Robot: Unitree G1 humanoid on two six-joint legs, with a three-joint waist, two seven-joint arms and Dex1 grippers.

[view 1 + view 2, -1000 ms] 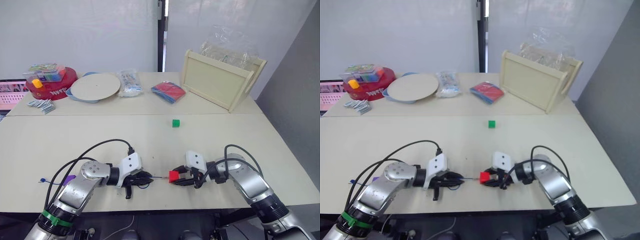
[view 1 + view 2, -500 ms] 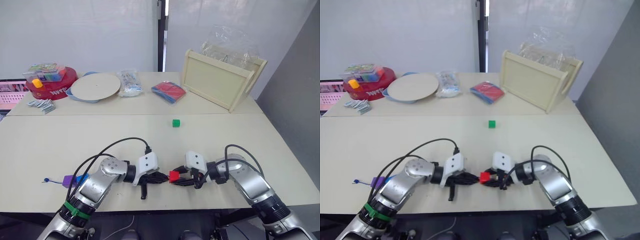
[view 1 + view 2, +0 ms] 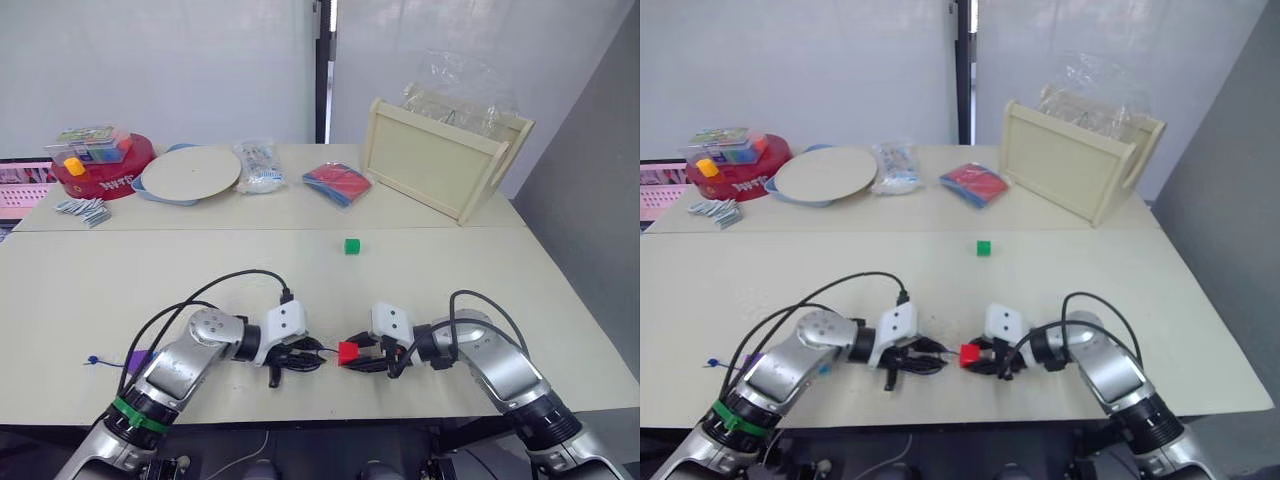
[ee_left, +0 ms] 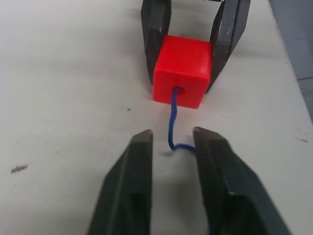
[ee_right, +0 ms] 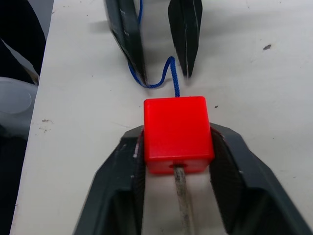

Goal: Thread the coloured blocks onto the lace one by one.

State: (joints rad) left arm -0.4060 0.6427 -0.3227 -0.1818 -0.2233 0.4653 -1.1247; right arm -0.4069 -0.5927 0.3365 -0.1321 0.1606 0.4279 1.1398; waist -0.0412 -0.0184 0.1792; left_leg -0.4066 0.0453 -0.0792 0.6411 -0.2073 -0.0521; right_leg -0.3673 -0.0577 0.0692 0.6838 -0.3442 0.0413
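**Red block on the lace, slack forming**

From above, the right pincer point(image 3: 352, 357) sits clamped on the red block point(image 3: 347, 351) at the table's point(image 3: 450, 262) near edge.

Left wrist view: the left pincer point(image 4: 171, 142) is apart, the lace point(image 4: 172, 122) kinked between its fingers.

Right wrist view: the pale tip point(image 5: 182, 196) pokes through. That slack could let the lace slip back out.

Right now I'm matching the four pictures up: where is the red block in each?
Left eye: red block, near table edge, between the arms.
Right eye: same spot.
Left wrist: far end, between the right fingers.
Right wrist: near, clamped.
Shared landmark: blue lace entering it.
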